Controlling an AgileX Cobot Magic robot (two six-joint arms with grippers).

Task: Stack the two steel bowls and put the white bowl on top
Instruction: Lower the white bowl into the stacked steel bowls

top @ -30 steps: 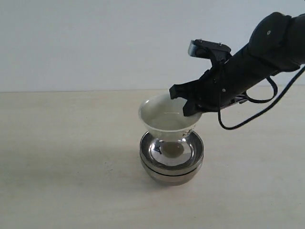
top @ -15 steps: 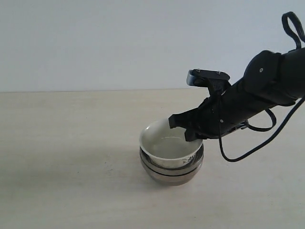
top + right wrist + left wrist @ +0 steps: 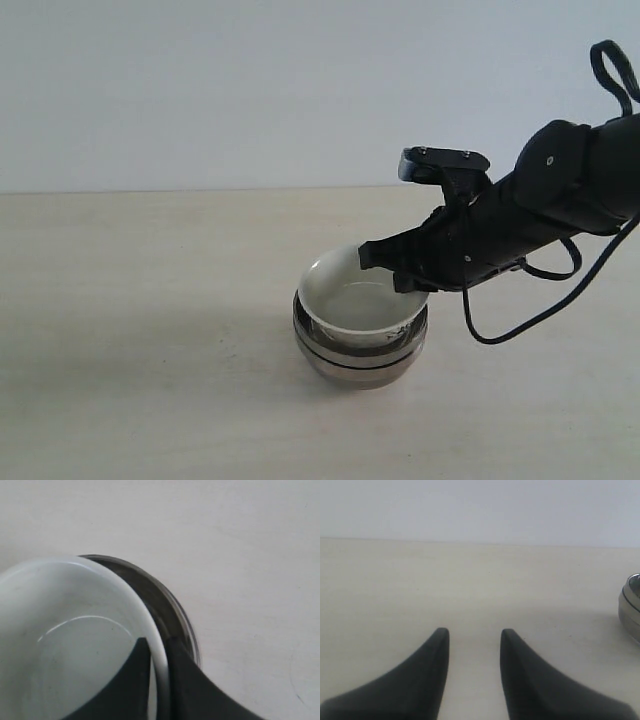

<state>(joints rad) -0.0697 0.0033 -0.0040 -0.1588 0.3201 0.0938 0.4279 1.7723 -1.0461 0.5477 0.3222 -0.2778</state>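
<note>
The pale surface (image 3: pixel 140 400) carried everything. On it the two steel bowls (image 3: pixel 358 362) sat nested, rims nearly level, so we'd call that part sorted. The white bowl (image 3: pixel 352 300) was down inside the top steel one and looked seated and about level. Our right tool (image 3: pixel 385 270) pinched its rim, one finger inside and one outside, a grip that we reckon kept the bowl flat for setting down. The left tool (image 3: pixel 472 640) hung high over the surface well off to the side, parted with nothing between, presumably parked out of the way. Letting go looked like all that remained.
</note>
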